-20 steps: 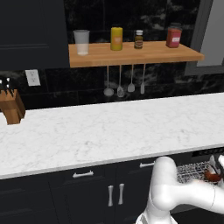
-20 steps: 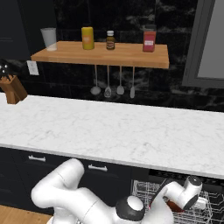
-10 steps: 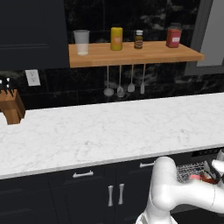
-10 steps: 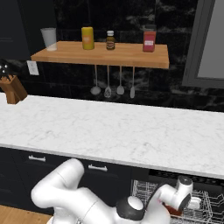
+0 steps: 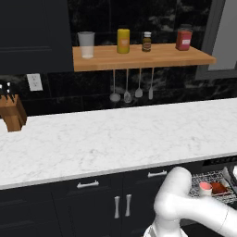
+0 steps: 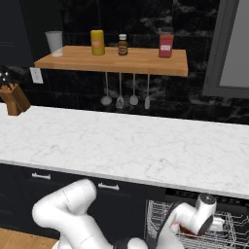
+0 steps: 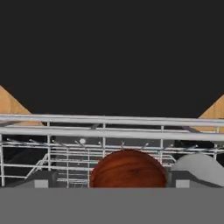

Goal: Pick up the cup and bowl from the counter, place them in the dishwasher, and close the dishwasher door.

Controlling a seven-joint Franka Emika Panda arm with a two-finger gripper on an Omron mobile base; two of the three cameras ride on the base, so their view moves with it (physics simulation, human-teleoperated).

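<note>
The dark red-brown bowl (image 7: pixel 129 168) rests in the grey wire rack (image 7: pixel 105 131) of the open dishwasher (image 5: pixel 217 163). My gripper (image 7: pixel 111 181) is open right over it, one finger on each side, with a gap to the bowl's rim. In the left base view the bowl (image 5: pixel 219 187) sits in the rack beside the small pale cup (image 5: pixel 205 188) with its pink top. In the right base view my white hand hangs over the rack (image 6: pixel 160 219) and a strip of the red bowl (image 6: pixel 187 228) peeks out under it. The white marble counter (image 5: pixel 115 139) stretches above.
A wooden shelf (image 5: pixel 139 56) on the back wall carries a clear tumbler (image 5: pixel 86 44), a yellow jar, a small bottle and a red jar (image 5: pixel 183 39). Utensils hang under it. A knife block (image 5: pixel 13 111) stands at the counter's left end. Dark cabinets with silver handles (image 5: pixel 88 184) lie below.
My jaws have spread from a grip on the bowl to wide open. The bowl has dropped a little and now lies in the rack, and my hand sits about as high as before.
</note>
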